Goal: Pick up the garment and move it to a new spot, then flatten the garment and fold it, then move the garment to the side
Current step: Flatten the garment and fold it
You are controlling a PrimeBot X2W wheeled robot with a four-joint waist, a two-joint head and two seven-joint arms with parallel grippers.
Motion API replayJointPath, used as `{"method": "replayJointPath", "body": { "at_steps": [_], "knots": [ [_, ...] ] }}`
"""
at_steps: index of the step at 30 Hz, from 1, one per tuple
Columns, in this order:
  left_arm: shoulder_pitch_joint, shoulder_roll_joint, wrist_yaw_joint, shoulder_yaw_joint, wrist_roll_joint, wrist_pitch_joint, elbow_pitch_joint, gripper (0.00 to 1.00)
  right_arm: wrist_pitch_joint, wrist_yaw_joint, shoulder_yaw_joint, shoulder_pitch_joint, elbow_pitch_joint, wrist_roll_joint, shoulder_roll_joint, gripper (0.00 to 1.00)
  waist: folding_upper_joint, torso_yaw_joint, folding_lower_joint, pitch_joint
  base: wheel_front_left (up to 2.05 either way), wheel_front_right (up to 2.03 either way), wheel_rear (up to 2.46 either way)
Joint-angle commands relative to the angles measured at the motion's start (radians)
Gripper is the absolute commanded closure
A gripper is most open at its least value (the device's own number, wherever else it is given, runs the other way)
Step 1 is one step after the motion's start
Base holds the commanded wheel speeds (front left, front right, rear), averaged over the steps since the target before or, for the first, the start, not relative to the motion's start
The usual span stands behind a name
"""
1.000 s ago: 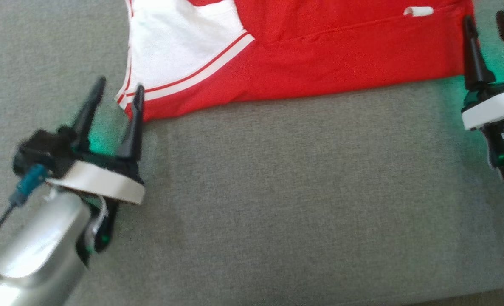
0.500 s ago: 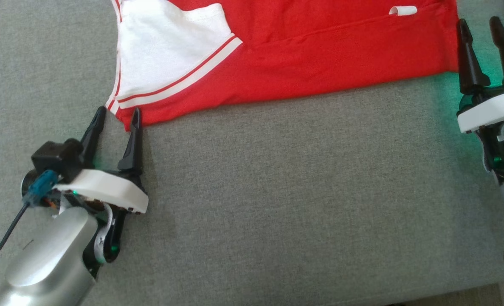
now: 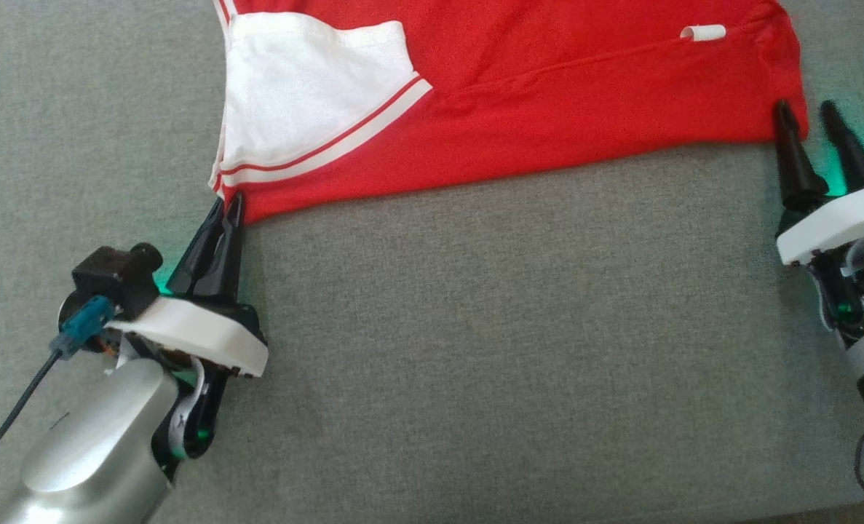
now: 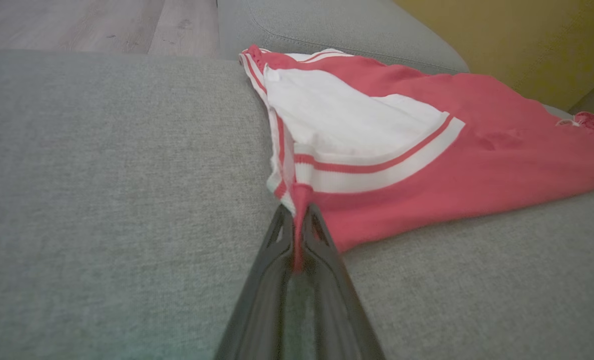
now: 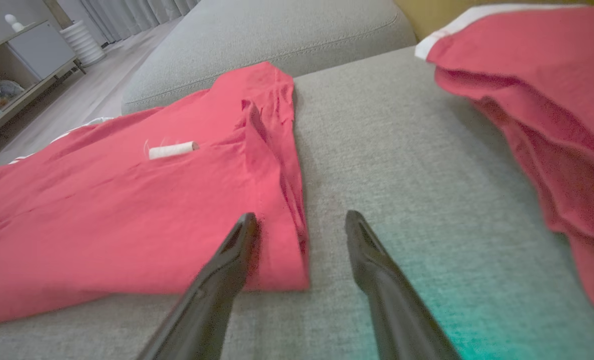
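Note:
The garment [image 3: 548,94] is red with a white panel edged by thin red stripes, and it lies spread across the far part of the grey sofa cushion [image 3: 475,327]. My left gripper [image 3: 229,198] is shut on its near left corner; in the left wrist view a pinch of red hem [image 4: 297,235] shows between the closed fingers of the left gripper [image 4: 297,207]. At the garment's near right corner [image 5: 281,250], my right gripper [image 5: 302,215] stands open. One fingertip lies over the cloth, the other over bare cushion. Lettering is hidden.
A second red garment [image 5: 542,100] with a white stripe lies bunched to the right of my right gripper [image 3: 805,105]. A small white rolled tag [image 3: 702,32] sits on the garment near its right end. Wooden floor [image 4: 101,25] lies beyond the cushion's left end.
My left gripper has closed its fingers on the garment's near left corner, where it stood open just short of it. My right gripper has come onto the right corner, still open.

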Motion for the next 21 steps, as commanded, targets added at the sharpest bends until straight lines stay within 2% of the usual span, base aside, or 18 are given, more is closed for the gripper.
{"method": "replayJointPath", "body": {
  "at_steps": [1, 2, 11, 16, 21],
  "knots": [
    [-0.004, 0.036, 0.001, 0.034, 0.006, -0.015, -0.023, 1.0, 0.014, -0.001, 0.016, 0.016, -0.013, 0.016, -0.01, 0.82, 0.0, 0.003, 0.0, -0.003, 0.0, 0.0, 0.0],
    [-0.003, 0.036, 0.0, 0.035, 0.006, -0.017, -0.024, 1.0, 0.027, -0.001, 0.023, 0.015, -0.01, 0.026, -0.009, 1.0, 0.0, 0.004, 0.0, -0.006, 0.0, 0.0, 0.0],
    [0.033, 0.052, -0.008, 0.031, 0.0, -0.031, -0.037, 1.0, 0.067, -0.001, 0.052, 0.048, -0.047, 0.08, -0.064, 1.0, 0.0, 0.005, 0.0, -0.056, 0.0, 0.0, 0.0],
    [0.127, 0.09, 0.017, 0.02, -0.001, -0.041, -0.112, 1.0, 0.068, -0.001, 0.048, 0.155, -0.119, 0.108, -0.127, 1.0, 0.0, -0.001, 0.0, -0.098, 0.0, 0.0, 0.0],
    [0.205, 0.105, 0.038, 0.003, -0.001, -0.05, -0.17, 1.0, 0.066, -0.001, 0.022, 0.265, -0.174, 0.116, -0.173, 1.0, 0.0, 0.0, 0.0, -0.122, 0.0, 0.0, 0.0]
  ]
}}
